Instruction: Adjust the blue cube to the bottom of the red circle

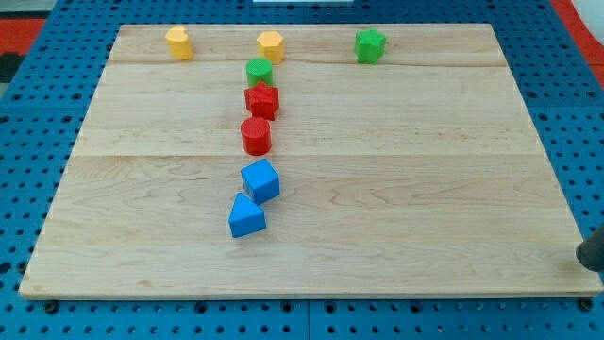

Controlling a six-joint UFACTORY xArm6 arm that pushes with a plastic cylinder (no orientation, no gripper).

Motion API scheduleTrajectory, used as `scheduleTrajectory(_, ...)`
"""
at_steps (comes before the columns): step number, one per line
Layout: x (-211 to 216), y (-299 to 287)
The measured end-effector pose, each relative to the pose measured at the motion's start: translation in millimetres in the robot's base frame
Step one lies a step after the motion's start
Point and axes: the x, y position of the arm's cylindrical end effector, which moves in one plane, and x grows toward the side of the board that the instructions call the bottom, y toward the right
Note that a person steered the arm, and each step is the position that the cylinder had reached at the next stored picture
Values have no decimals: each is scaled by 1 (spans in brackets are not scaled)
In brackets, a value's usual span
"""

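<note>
wooden board (425, 189) carries eight blocks: yellow, green, red, blue.

Pale wooden board (396, 189) with smooth visible grain; matt plastic-looking blue cube (260, 180).

blue cube (261, 180) | tilted, just below | red circle (256, 136) | upright, apart

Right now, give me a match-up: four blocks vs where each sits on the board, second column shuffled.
Blocks:
1. red circle
2. blue cube
3. green star
4. left yellow block

Places:
A. view's top right
B. just below the red circle
C. view's top left
D. mid-column, under the red star

Pairs: 1-D, 2-B, 3-A, 4-C

My tip sits at the view's far right edge, away from all blocks.
</note>
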Motion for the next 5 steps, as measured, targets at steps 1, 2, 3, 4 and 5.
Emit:
scheduleTrajectory(1, 0, 0)
scheduleTrajectory(2, -9, -15)
scheduleTrajectory(3, -36, -108)
scheduleTrajectory(4, -68, -203)
scheduleTrajectory(5, -75, -276)
